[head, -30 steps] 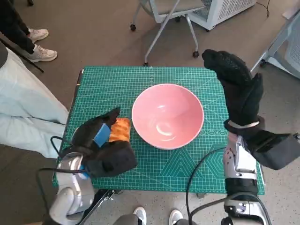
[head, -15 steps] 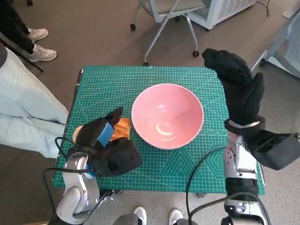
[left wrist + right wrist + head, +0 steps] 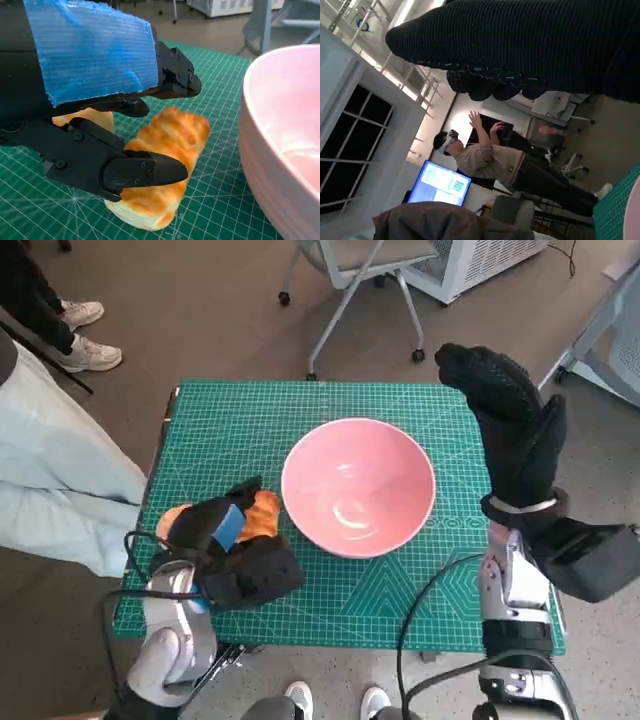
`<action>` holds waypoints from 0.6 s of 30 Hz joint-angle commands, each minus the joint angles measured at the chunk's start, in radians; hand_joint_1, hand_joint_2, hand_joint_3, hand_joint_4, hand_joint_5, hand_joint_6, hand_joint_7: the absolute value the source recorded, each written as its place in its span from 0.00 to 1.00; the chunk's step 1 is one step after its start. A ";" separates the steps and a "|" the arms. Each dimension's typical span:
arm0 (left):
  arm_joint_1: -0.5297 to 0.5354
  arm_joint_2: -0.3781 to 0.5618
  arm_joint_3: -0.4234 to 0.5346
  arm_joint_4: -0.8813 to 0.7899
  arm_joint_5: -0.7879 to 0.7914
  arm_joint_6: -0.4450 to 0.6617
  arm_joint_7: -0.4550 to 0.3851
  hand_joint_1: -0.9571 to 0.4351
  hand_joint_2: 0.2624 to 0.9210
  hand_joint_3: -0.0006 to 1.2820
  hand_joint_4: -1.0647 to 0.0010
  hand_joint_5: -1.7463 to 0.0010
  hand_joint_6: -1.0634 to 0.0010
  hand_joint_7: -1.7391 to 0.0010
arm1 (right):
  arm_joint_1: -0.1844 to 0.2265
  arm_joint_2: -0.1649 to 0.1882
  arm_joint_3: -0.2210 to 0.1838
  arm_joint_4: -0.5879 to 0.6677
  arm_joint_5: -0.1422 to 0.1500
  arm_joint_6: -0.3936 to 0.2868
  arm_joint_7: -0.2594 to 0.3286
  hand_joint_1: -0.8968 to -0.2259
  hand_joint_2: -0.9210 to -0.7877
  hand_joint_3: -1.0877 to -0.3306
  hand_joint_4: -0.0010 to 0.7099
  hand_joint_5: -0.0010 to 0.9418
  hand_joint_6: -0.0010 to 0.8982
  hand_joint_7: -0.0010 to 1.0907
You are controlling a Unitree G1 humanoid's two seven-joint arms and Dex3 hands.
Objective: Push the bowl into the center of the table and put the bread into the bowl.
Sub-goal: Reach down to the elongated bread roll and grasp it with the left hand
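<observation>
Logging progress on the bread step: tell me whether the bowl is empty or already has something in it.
Empty. The pink bowl shows only its bare inside in the head view; the bread lies on the green mat beside it, under the left hand.

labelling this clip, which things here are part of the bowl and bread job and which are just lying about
Part of the job:
pink bowl
bread
left robot hand, fingers round the bread
right robot hand, raised beside the bowl
green mat

Just about:
office chair
person's white shoes
</observation>
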 commanded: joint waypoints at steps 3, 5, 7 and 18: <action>-0.034 -0.025 -0.013 0.095 -0.020 -0.009 0.036 0.31 1.00 0.21 0.36 0.91 0.57 0.92 | 0.030 -0.009 -0.003 -0.011 -0.010 0.020 -0.009 0.40 0.00 0.43 0.24 0.00 0.01 0.55; -0.040 -0.029 -0.011 0.120 -0.030 -0.018 0.049 0.33 1.00 0.19 0.30 0.89 0.52 0.91 | 0.031 -0.010 -0.003 -0.015 -0.009 0.023 -0.010 0.40 0.00 0.43 0.24 0.00 0.01 0.55; -0.043 -0.029 -0.010 0.131 -0.036 -0.023 0.056 0.34 1.00 0.16 0.25 0.87 0.48 0.89 | 0.032 -0.010 -0.003 -0.018 -0.009 0.025 -0.010 0.40 0.00 0.43 0.24 0.00 0.01 0.55; -0.048 -0.036 0.005 0.238 -0.111 -0.125 0.196 0.54 0.98 0.02 0.36 0.25 0.50 0.53 | 0.034 -0.017 -0.011 -0.018 0.004 0.033 -0.002 0.39 0.00 0.44 0.25 0.00 0.02 0.55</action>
